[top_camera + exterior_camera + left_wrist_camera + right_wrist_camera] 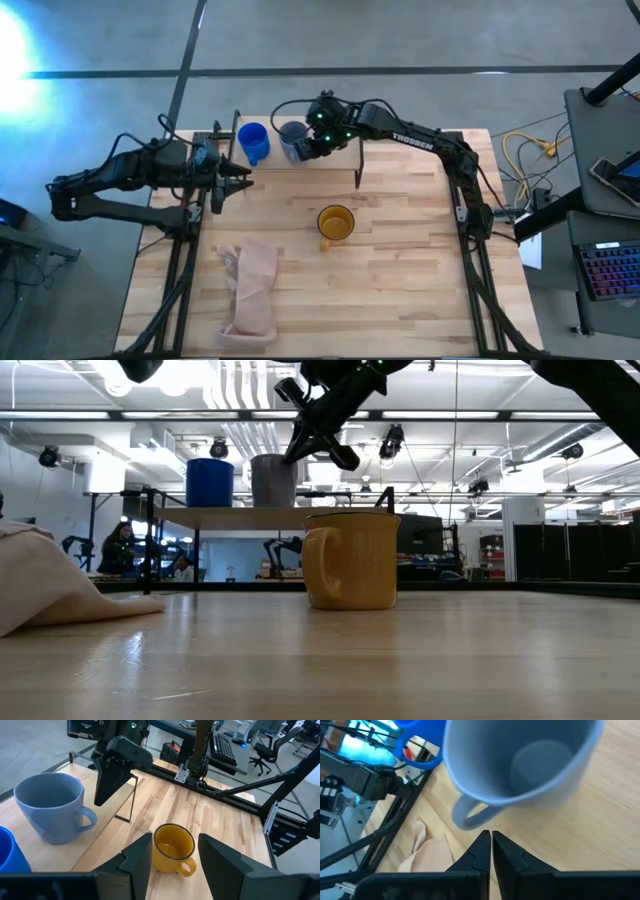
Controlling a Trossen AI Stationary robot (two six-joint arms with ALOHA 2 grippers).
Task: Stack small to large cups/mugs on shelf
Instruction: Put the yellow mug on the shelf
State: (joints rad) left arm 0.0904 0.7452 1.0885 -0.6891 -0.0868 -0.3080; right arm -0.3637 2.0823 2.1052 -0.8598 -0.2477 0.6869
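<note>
Shelf (262, 516) board partly hidden under right arm in high view. Right pincer (489, 851) pressed together, empty, above shelf beside grey-blue mug (520, 762); bright blue mug (253, 142) beyond. Left pincer (172, 851) spread, empty; yellow-orange mug (172, 847) on desk (400, 280) ahead.

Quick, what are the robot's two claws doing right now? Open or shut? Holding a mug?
Left gripper: open, holding nothing, by the table's left edge.
Right gripper: shut, empty, just beside the grey-blue mug on the shelf.
</note>
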